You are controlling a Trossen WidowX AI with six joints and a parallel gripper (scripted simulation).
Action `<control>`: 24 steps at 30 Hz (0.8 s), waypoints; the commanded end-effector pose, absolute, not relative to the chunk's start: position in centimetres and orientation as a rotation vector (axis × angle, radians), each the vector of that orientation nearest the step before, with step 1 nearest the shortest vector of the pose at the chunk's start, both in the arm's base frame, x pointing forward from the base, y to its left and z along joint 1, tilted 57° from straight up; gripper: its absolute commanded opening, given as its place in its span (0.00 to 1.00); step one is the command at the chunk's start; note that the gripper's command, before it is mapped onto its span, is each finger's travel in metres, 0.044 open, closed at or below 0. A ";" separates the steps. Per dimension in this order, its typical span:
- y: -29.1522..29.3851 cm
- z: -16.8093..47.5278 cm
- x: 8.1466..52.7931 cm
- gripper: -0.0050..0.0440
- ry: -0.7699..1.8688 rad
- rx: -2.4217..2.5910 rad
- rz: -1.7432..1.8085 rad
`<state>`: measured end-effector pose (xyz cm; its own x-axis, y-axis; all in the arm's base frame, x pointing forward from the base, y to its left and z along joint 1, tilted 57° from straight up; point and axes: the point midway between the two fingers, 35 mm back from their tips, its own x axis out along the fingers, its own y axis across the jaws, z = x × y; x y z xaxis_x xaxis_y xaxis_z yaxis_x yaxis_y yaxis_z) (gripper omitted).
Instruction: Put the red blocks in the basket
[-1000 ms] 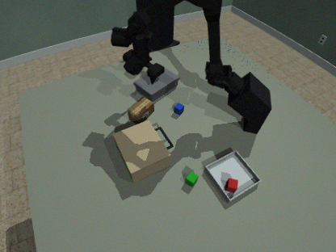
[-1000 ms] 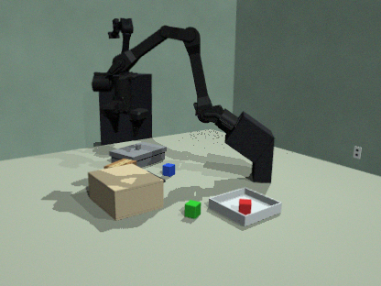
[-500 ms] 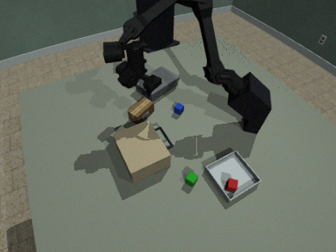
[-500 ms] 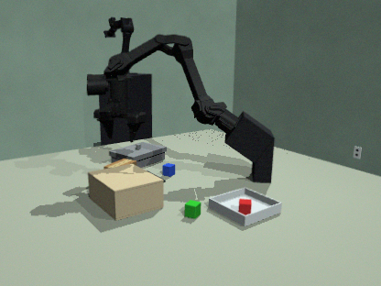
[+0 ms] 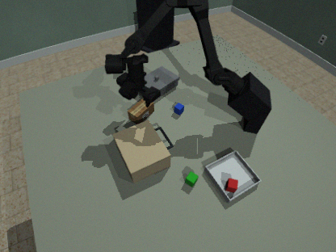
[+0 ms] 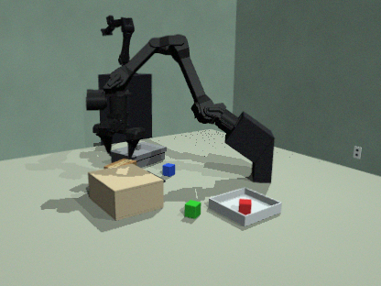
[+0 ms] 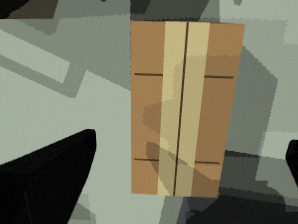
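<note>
Gripper (image 5: 141,98) (image 6: 121,153) (image 7: 190,143): one, black, fingers wide apart, nothing between them, above the carton.
Carton (image 5: 140,111) (image 6: 120,164) (image 7: 182,110): brown, taped, beside the tan box.
Tan box (image 5: 142,153) (image 6: 127,190): one, with a dark handle (image 5: 166,138) at its side.
Basket (image 5: 218,178) (image 6: 226,214): grey-walled, upright on the table.
Red block (image 5: 232,185) (image 6: 244,206): one, inside the basket.
Green block (image 5: 191,178) (image 6: 192,209): beside the basket.
Blue block (image 5: 178,108) (image 6: 168,170): near the grey lidded box (image 5: 163,82) (image 6: 148,158).

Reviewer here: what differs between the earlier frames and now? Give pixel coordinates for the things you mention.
The open black gripper (image 5: 139,98) (image 6: 121,155) (image 7: 190,143) has come down over the brown cardboard carton with a tan tape stripe (image 5: 140,111) (image 6: 120,164) (image 7: 227,60). Nothing was gripped or released. The red block (image 5: 232,185) (image 6: 244,206) stayed in the grey basket (image 5: 218,183) (image 6: 263,215).
</note>
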<state>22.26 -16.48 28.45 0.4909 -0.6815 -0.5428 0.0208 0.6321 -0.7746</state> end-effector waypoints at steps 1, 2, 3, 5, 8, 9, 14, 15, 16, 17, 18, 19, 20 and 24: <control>-18.2 26.7 23.4 1.00 0.986 -0.791 -0.478; -18.7 26.4 23.7 1.00 0.986 -0.791 -0.478; -18.9 26.2 23.9 1.00 0.986 -0.791 -0.478; -18.9 26.2 23.9 1.00 0.986 -0.791 -0.478; -18.9 26.2 23.9 1.00 0.986 -0.791 -0.478; -18.9 26.2 23.9 1.00 0.986 -0.791 -0.478; -19.1 26.0 24.0 1.00 0.986 -0.791 -0.478; -19.1 26.0 24.0 1.00 0.986 -0.791 -0.478; -19.2 25.9 24.2 1.00 0.986 -0.791 -0.478; -19.4 25.7 24.3 1.00 0.986 -0.791 -0.478; -19.6 25.6 24.4 1.00 0.986 -0.791 -0.478; -19.8 25.5 24.5 1.00 0.986 -0.791 -0.478; -20.0 25.3 24.7 1.00 0.986 -0.791 -0.478; -20.7 24.7 25.2 1.00 0.986 -0.791 -0.478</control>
